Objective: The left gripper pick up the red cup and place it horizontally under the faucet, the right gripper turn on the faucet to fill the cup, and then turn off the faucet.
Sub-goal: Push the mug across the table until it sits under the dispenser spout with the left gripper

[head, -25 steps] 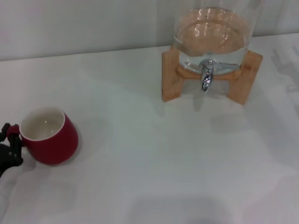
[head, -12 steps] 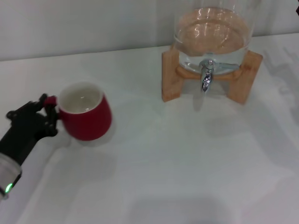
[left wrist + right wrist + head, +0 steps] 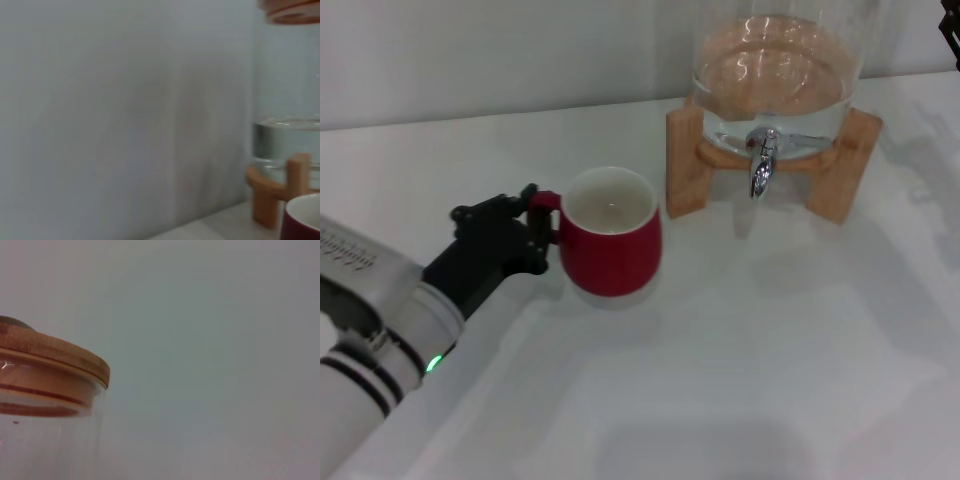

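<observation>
We look down on a wide white tabletop (image 3: 740, 380), and at its far side stands the clear glass water dispenser (image 3: 775, 70) on its wooden stand (image 3: 685, 165), water showing in the lower part of the glass; from the right wrist we catch only its wooden lid (image 3: 50, 357) and the glass wall below it. Reaching in from the near left comes the thick white-and-grey arm (image 3: 370, 330) with black bands and a small green light, and at its end the black two-fingered left gripper (image 3: 525, 225) is clamped on the small loop handle of the squat dark-red ceramic cup (image 3: 610, 235). That red cup is held upright, white inside, mouth up, in front of the left leg of the stand and to the left of the spout; we cannot tell whether its base touches the table. The little shiny chrome faucet (image 3: 760, 165) hangs between the stand's legs, well apart from the cup. Of the black right gripper (image 3: 952, 30) only a sliver shows at the far right edge, its fingers unreadable to us.
</observation>
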Robot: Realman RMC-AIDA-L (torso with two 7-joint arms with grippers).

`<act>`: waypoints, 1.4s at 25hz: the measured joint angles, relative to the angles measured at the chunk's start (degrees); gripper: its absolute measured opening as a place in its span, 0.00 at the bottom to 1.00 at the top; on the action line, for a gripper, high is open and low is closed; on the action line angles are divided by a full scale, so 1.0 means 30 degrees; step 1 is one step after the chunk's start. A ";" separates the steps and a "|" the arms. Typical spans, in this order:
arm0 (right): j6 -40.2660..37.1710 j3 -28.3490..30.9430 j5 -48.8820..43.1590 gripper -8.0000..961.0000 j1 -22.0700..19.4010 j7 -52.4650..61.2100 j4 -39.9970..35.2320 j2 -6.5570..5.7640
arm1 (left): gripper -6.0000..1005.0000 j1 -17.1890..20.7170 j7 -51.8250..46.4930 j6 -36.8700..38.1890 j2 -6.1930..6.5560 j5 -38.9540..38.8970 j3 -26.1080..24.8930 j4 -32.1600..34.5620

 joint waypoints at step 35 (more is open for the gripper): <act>0.1452 -0.1501 0.0000 0.64 -0.0124 0.0088 -0.0039 0.0028 | 0.14 -0.3167 -0.2347 1.0413 0.0008 0.0117 0.3469 -0.4887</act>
